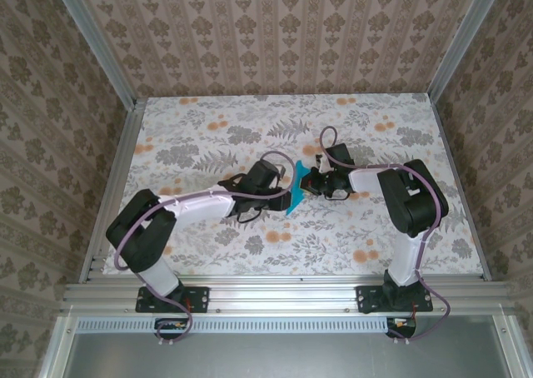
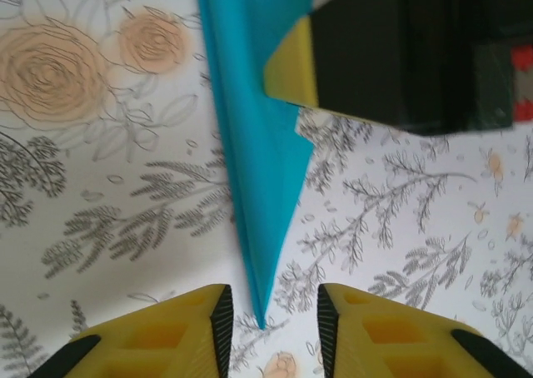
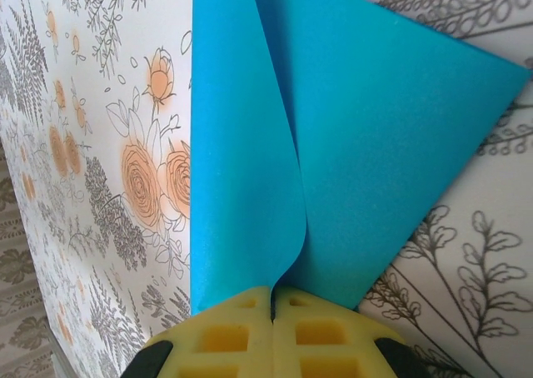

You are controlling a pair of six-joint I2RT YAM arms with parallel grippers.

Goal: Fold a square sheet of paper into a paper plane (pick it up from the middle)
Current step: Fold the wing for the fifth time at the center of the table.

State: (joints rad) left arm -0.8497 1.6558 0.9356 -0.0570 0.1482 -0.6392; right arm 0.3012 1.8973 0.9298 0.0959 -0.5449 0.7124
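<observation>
One paper plane (image 2: 260, 145), R hand (image 3: 273, 299) clamped on it; L hand (image 2: 275, 315) apart, tip between

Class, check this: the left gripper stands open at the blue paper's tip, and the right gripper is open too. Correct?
No: the right gripper is shut on the blue paper, as the right wrist view shows. The left gripper is indeed open.

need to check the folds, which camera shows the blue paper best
Right wrist: the blue paper is large and sharp there, its curled flap and layers pinched in the shut right gripper. Left wrist shows its narrow pointed end inside the open left gripper. Top external shows a small sliver between the arms.
</observation>
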